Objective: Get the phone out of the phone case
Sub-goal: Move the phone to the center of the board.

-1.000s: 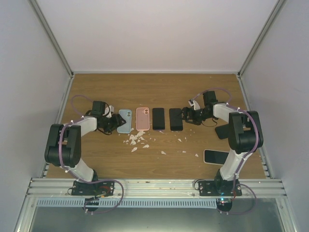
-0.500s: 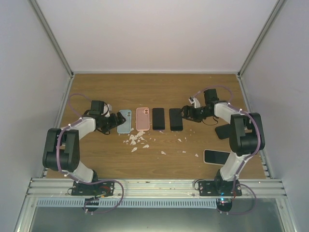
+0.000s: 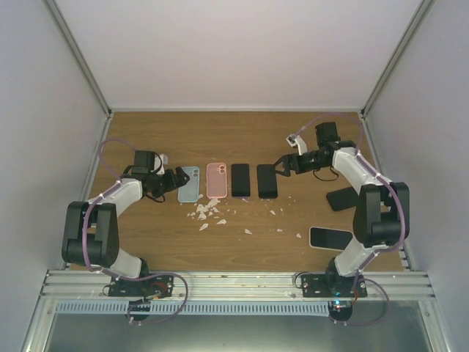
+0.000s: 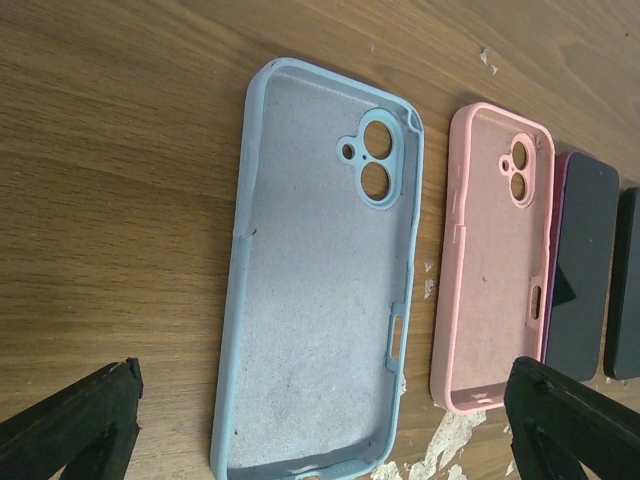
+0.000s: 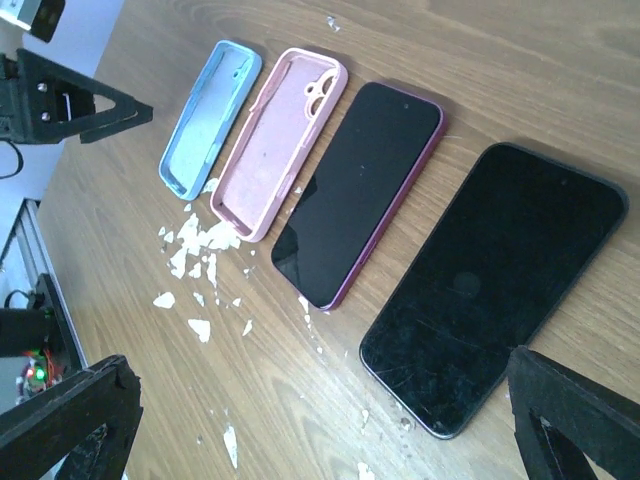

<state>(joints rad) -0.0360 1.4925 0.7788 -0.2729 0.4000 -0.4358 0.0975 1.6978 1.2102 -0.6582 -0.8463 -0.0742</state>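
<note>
1. Handset with a pale rim (image 3: 327, 237) lies flat on the table (image 3: 146, 249) just ahead of my right base, dark screen up, well apart from the other phones.
2. A little farther out, a dark flat thing (image 3: 338, 198) sits beside my right arm; I cannot tell what it is.
3. White crumbs (image 3: 209, 213) are scattered across the wood near the middle, thickest just in front of the two pale cases.
4. Beyond the crumbs, four things lie side by side in a row. From my left they are a blue case (image 4: 320, 280), a pink case (image 4: 495, 270), the phone (image 5: 355, 190) and a black phone (image 5: 490, 285).
5. The blue and pink cases are both empty and lie inside up, with their camera cut-outs at the far end.
6. The phone is third in the row, screen up and seated in its maroon case (image 4: 555, 250). It lies just beside the pink case and a small gap from the black phone, and neither gripper touches it.
7. My left gripper (image 3: 174, 180) is at the left end of the row, just beside the blue case. Its fingers are spread wide and hold nothing.
8. My right gripper (image 3: 281, 164) is at the right end, by the black phone's far corner. It too is spread wide and holds nothing.
</note>
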